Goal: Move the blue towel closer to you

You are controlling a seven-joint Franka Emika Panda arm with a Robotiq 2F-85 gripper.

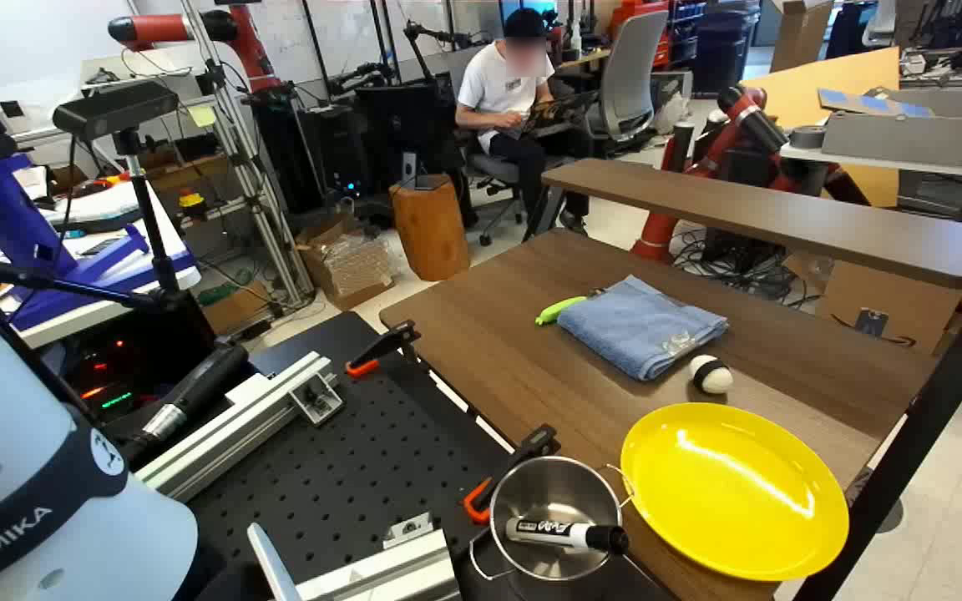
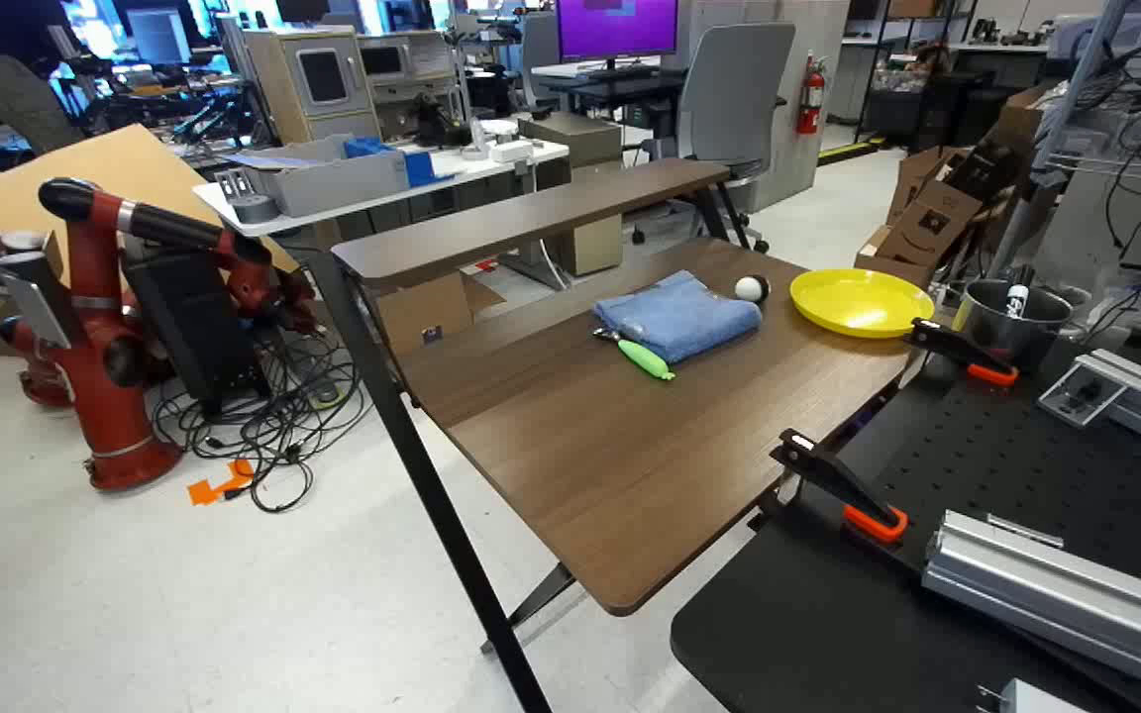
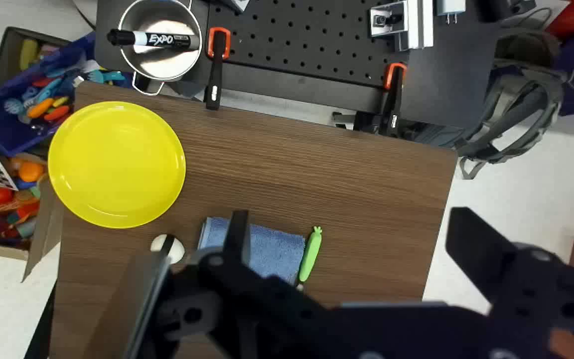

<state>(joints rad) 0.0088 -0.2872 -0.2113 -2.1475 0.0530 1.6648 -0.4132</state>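
Note:
The blue towel (image 1: 635, 325) lies folded on the brown wooden table (image 1: 489, 325). It also shows in an exterior view (image 2: 684, 319) and in the wrist view (image 3: 278, 249), where a gripper finger and the gripper body hide part of it. A green object (image 3: 310, 255) lies against one side of the towel, and a white ball with a black band (image 1: 711, 374) lies near its other side. My gripper (image 3: 351, 213) is open and empty, high above the table. In the wrist view one finger overlaps the towel and the other overlaps the floor beyond the table edge. Neither exterior view shows the gripper.
A yellow plate (image 1: 731, 492) lies on the table beyond the ball. A metal pot (image 3: 167, 70) holding a marker (image 3: 155, 39) stands by the table edge. Black clamps with orange parts (image 2: 833, 480) sit along that edge. A raised shelf (image 2: 531, 218) spans the table's far side.

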